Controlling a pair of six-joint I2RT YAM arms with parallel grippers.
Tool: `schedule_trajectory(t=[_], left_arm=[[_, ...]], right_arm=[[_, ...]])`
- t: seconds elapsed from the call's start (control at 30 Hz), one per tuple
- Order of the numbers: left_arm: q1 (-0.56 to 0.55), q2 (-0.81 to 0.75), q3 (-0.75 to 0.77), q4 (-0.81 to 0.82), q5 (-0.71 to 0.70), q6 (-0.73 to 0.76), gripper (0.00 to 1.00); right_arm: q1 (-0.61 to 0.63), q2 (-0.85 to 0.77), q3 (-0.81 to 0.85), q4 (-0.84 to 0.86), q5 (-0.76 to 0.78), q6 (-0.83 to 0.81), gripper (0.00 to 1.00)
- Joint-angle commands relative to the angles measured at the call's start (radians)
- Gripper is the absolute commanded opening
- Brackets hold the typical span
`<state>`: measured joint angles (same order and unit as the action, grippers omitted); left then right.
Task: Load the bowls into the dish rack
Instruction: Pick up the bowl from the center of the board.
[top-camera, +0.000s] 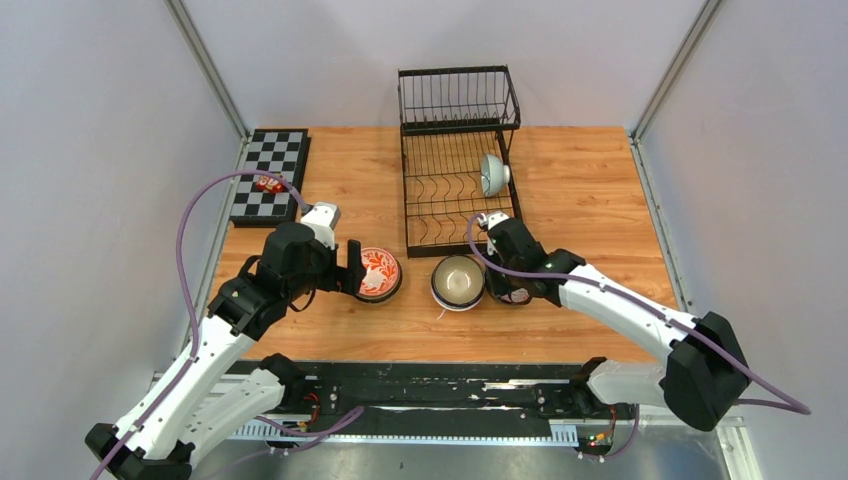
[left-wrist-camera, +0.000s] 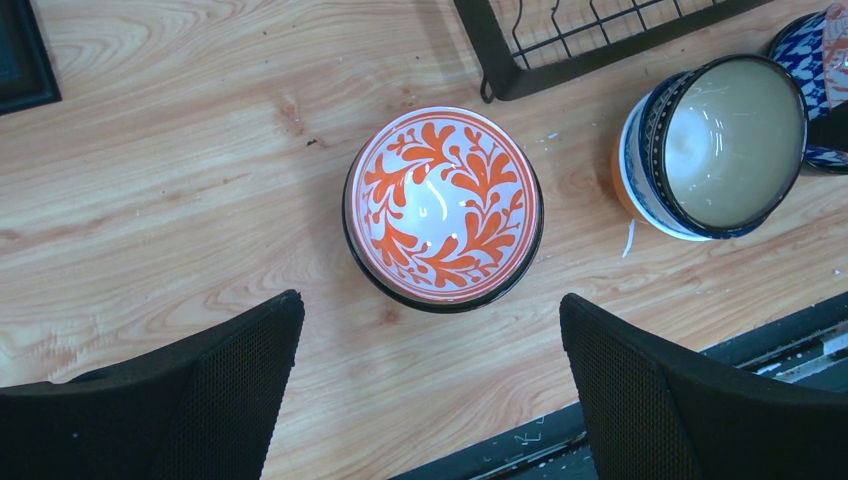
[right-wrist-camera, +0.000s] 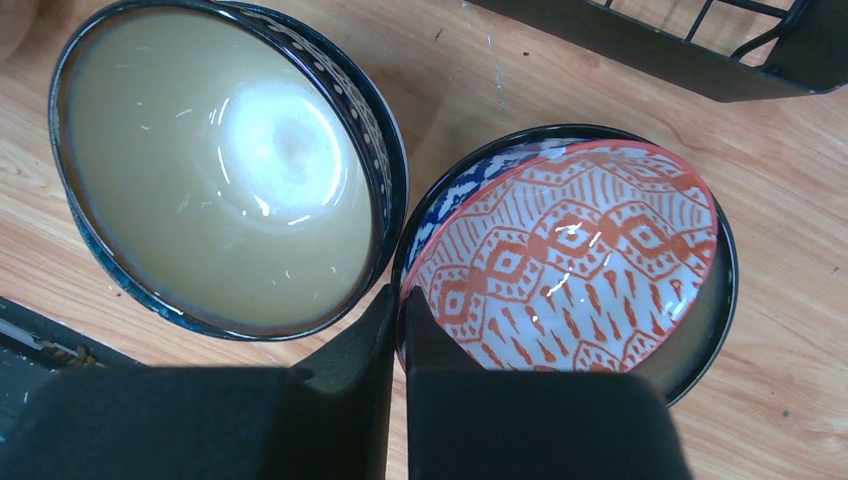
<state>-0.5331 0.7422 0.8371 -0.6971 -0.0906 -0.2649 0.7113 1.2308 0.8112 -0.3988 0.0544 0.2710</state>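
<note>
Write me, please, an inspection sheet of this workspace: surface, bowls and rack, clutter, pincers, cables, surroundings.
Surface: wooden table, with a few white flecks near the bowls.
Job's things: rack at the back, with a pale bowl in it on edge. In front of the rack are a floral bowl, a cream bowl and a tilted patterned bowl.
Clutter: checkerboard at the left, with a small red thing on it.
Pincers: left pincer open above the floral bowl; right pincer shut on the patterned bowl's rim.
Cables: purple cables, one looping from each arm.
Surroundings: pale walls; black rail at the near edge.
</note>
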Motion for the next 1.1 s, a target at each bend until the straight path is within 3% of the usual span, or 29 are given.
schedule_trajectory(t=[0.0,0.67,1.07], left_arm=[[0.002,-0.003,-0.011,0.015,0.0,0.006,1.0],[0.002,0.079,0.111,0.025,0.167,-0.005,1.0],[0.002,0.16,0.234,-0.02,0.252,0.009,1.0]], right_arm=[[0.008,-0.045,-0.016,-0.022,0.025,-0.006,0.03],[0.074,-0.205,0.049,-0.096,0.097,-0.105,0.03],[0.343,-0.2,0.193,-0.173,0.294,-0.234,0.03]])
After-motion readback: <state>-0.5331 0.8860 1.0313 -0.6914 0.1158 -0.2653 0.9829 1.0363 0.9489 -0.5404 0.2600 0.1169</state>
